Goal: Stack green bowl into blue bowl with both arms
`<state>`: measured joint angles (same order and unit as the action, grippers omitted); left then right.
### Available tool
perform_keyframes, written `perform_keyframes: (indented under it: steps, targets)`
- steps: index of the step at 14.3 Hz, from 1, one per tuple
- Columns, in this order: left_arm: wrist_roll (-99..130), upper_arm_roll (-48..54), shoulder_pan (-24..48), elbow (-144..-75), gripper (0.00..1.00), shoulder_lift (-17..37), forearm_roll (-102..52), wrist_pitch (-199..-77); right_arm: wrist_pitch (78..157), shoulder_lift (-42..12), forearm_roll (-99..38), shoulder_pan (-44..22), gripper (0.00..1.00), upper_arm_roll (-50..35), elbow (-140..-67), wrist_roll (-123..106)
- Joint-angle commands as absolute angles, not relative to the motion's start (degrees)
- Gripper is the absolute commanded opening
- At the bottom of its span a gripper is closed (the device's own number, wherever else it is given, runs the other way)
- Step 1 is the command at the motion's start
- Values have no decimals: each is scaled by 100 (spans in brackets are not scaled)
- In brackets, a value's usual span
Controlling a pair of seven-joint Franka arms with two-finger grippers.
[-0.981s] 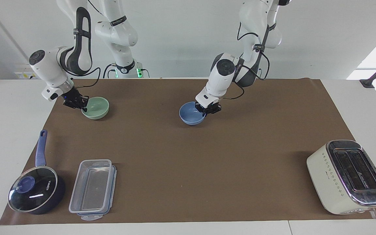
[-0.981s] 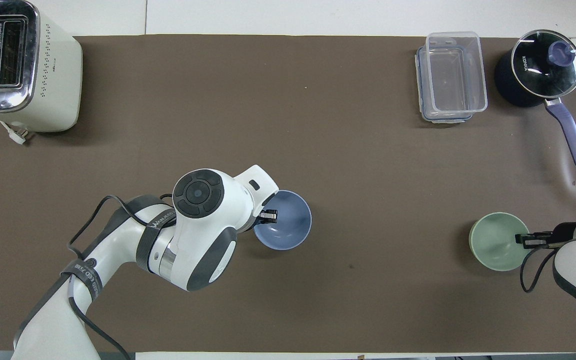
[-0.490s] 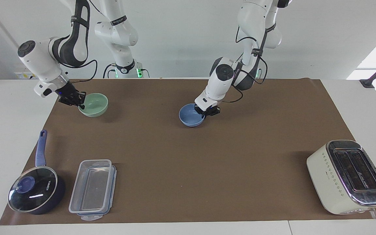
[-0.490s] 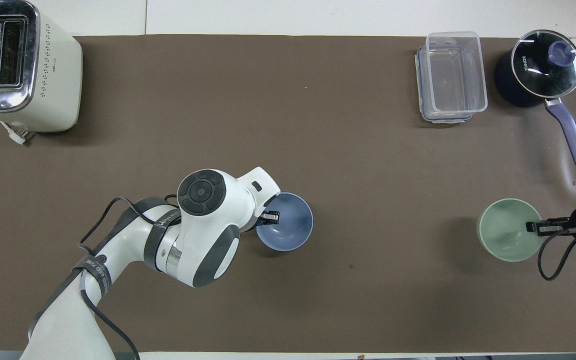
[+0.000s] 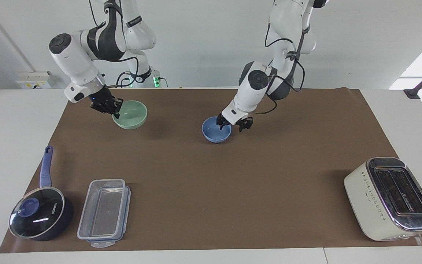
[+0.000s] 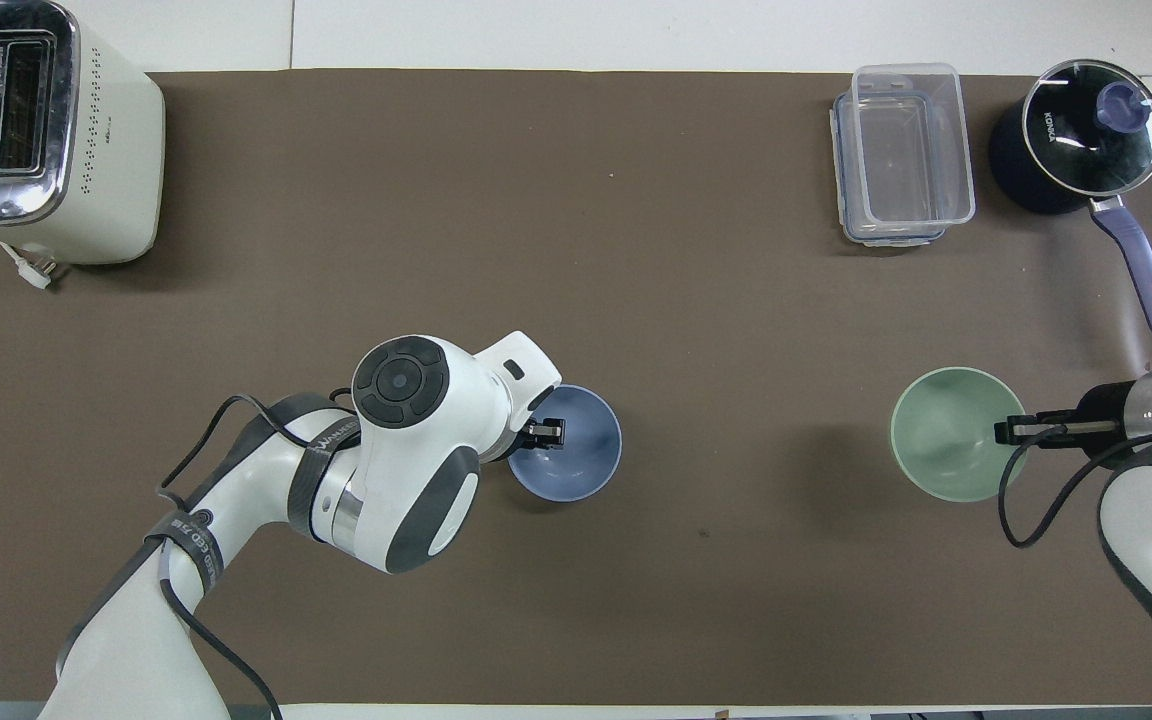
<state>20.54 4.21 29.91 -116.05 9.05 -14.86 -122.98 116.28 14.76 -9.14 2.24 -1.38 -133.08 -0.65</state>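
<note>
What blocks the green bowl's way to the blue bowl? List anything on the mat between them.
Nothing visible does. The green bowl, held by the right gripper at its rim, and the blue bowl have only bare brown mat between them. The left gripper, open, straddles the blue bowl's rim.

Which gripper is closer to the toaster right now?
Left. The left gripper straddles the blue bowl's rim at mid-table; the right gripper holds the green bowl at the other end from the toaster.

Mint-green bowl (image 5: 130,114), light-blue bowl (image 5: 216,131), plain brown mat (image 5: 255,176), cream toaster (image 5: 390,200), navy saucepan (image 5: 40,219).
</note>
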Motion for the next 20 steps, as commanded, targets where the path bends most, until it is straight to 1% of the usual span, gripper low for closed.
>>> perform_keyframes:
  steps: [1, 3, 5, 7, 9, 10, 12, 14, 15, 17, 18, 19, 20]
  targets:
    - [1846, 422, 2052, -10990, 100, 633, -1626, -11210, 11637, 1494, -1020, -375, 0, -184, -13280, 735]
    - [1592, 369, 1436, -10496, 100, 615, -1565, -10594, 12004, 1468, -1028, -911, 0, -202, -13271, 1324]
    - [1259, 369, 776, -10319, 100, 484, -1512, -10206, 12312, 1319, -1054, -1430, 0, -202, -13271, 1677]
    - [1011, 352, 485, -10222, 100, 300, -1172, -10003, 12576, 1161, -1369, -1826, 0, -202, -13271, 1775]
    - [993, 352, 448, -9925, 100, 237, -522, -9714, 12953, 942, -1590, -2256, 0, -202, -13271, 1802]
    - [984, 360, 457, -9671, 100, 237, -240, -9399, 13199, 819, -1617, -2441, 0, -202, -13271, 1924]
    - [819, 343, 448, -9300, 100, 237, -36, -8853, 13586, 555, -1617, -2811, 0, -202, -13263, 2258]
    - [424, 316, 448, -9141, 100, 141, 87, -8439, 13955, 309, -1617, -3023, 0, -202, -13245, 2276]
    - [326, 299, 457, -9115, 100, 28, 175, -8263, 14114, 212, -1617, -3067, 0, -202, -13202, 2268]
    - [203, 290, 457, -9201, 100, -262, 176, -8086, 14168, 36, -1617, -3076, 0, -202, -13096, 2259]
    - [185, 290, 457, -9420, 100, -359, 176, -8086, 14203, 18, -1617, -3085, 0, -202, -13096, 2241]
    - [219, 290, 457, -9718, 100, -569, 176, -8121, 14203, 9, -1617, -3085, 0, -211, -13096, 2224]
    - [228, 290, 440, -9869, 100, -641, 176, -8191, 14203, 0, -1617, -3076, 0, -211, -13096, 2215]
